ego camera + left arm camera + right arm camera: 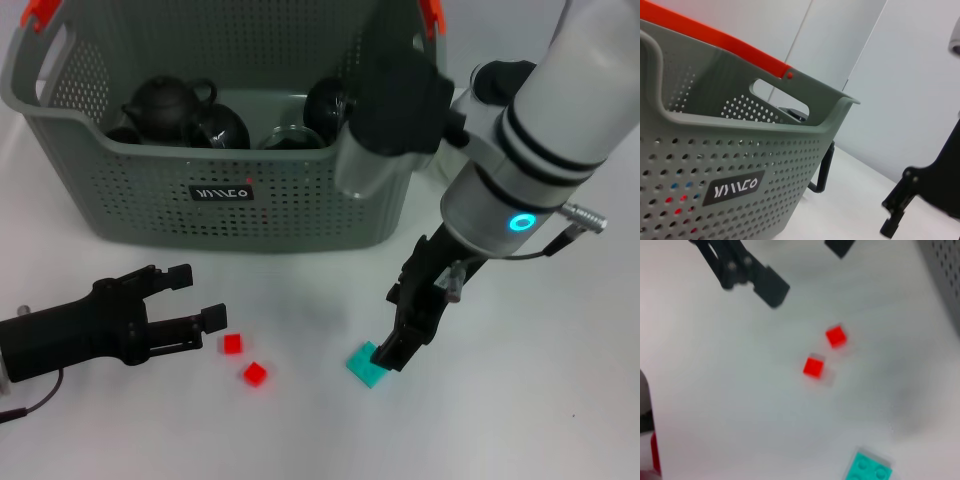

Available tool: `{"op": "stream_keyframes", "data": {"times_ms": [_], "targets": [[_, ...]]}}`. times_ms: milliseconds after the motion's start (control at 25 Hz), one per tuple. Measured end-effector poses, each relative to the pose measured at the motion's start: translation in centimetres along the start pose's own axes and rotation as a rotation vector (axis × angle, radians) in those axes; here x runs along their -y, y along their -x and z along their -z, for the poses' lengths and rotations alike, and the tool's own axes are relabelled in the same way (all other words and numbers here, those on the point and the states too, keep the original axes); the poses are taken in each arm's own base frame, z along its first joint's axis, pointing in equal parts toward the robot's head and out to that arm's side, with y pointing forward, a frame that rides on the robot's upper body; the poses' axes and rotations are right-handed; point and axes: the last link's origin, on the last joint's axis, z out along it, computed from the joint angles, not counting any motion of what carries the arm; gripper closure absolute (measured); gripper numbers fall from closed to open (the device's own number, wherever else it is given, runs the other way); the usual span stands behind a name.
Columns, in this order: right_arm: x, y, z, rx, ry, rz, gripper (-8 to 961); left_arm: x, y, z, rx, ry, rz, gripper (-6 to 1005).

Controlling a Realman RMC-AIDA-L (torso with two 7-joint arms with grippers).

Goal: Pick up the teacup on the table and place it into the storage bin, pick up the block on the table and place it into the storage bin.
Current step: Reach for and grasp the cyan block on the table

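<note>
Right pincer (393,352) is open above the flat teal plastic block (366,365); we're holding our open left pincer (200,298) above the white tabletop (520,400).

- The place reads as a robotics lab or test bench, not a home or kitchen.
- A plain white table (300,430) serves as the work surface, and pale, bare wall panels (880,65) stand behind it in the left wrist view.
- Two robot arms reach over the table: one black, the other (545,140) white with a glowing blue ring light.
- The things laid out look like test props: small red cubes (232,344), a teal toy brick (366,366), and a grey perforated storage bin (150,200) holding dark teapots (165,105).
</note>
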Motion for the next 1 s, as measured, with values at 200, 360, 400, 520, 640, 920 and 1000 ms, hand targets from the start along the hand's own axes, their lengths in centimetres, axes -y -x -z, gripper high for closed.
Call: {"op": "stream_keyframes", "data": {"times_ms": [200,360,400,520,640,920,1000], "targets": [[0.0,-0.2,-1.3,-0.007,-0.019,0.011,127,-0.1,0.2,-0.1,-0.001,0.003,0.011,63],[-0.1,-0.3,-1.9,0.003,-0.016,-0.002,127,-0.1,0.2,0.0,0.000,0.003,0.012,62],[-0.2,-0.3,-2.1,0.005,-0.008,-0.013,127,-0.1,0.2,0.0,0.001,0.004,0.012,62],[-0.1,-0.5,-2.7,-0.001,0.010,-0.056,128,0.0,0.1,0.1,0.002,0.009,0.009,62],[0.2,-0.9,-3.2,-0.008,0.012,-0.082,129,0.0,-0.2,0.0,0.003,0.012,0.007,62],[0.2,-1.2,-3.5,-0.011,0.017,-0.097,129,0.0,-0.2,0.4,0.008,0.018,0.013,62],[0.3,-1.2,-3.6,-0.013,0.016,-0.100,129,-0.1,-0.3,0.5,0.006,0.025,0.012,62]]}}
